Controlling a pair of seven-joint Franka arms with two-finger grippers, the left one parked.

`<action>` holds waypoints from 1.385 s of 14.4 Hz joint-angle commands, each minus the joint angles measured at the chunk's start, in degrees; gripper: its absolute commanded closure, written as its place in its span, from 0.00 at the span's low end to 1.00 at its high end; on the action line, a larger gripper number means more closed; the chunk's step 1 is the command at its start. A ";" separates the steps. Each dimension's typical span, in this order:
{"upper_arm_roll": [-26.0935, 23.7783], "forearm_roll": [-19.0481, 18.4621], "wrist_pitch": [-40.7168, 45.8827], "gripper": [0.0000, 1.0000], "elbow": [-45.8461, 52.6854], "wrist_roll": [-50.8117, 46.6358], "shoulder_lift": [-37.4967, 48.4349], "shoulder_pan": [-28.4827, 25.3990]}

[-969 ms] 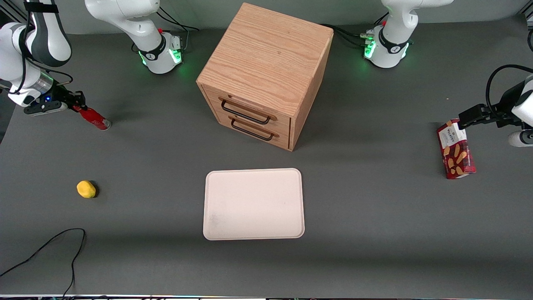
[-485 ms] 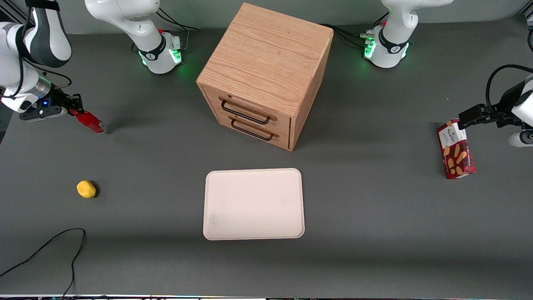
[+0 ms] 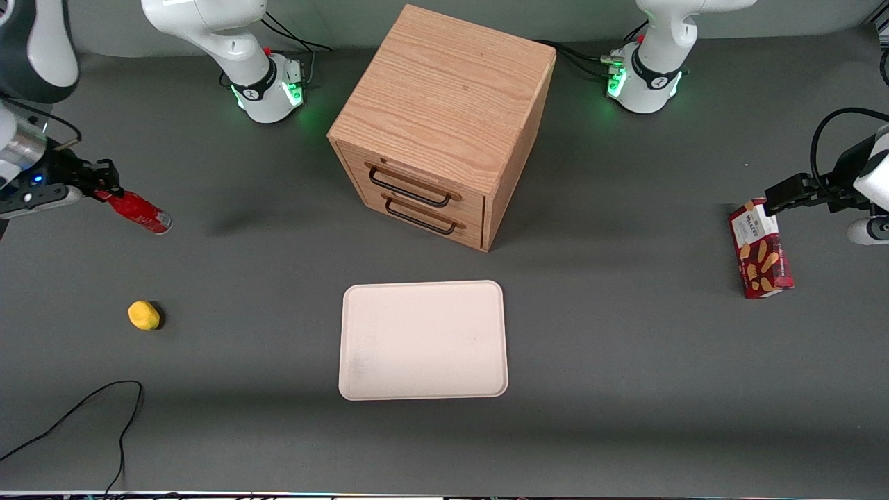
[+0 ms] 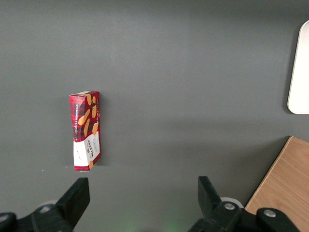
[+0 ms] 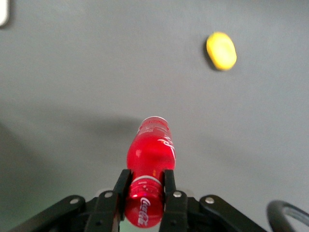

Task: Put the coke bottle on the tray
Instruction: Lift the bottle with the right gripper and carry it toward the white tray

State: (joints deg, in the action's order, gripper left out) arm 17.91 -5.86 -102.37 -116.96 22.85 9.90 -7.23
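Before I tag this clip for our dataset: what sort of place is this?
Probably a robot lab bench: arm bases bolted to a grey table, a gripper holding a coke bottle, with a tray and small wooden drawer cabinet as props.

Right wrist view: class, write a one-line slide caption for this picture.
The claw grips the coke bottle near its cap, lifted above the grey table, with a yellow object lying nearby.

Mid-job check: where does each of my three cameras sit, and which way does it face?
Front view: high, facing both arms; sees the tray, wooden drawer cabinet, and the claw holding the coke bottle.
Right wrist view: on the working arm, looking past its claw and the gripped coke bottle at the table and a yellow object.
Left wrist view: on the parked arm, above the biscuit box.
All three share the tray.
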 commanded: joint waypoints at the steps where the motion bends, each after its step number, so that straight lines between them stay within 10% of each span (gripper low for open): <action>1: -3.13 2.96 10.66 1.00 19.36 -0.70 -11.10 0.11; 11: -18.32 3.67 21.68 1.00 56.56 -16.39 -32.64 0.03; 20: -30.30 2.44 7.11 1.00 64.05 -34.18 -48.47 -2.78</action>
State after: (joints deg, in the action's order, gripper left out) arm -11.89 -3.00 -93.46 -56.89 -9.11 -35.19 -9.07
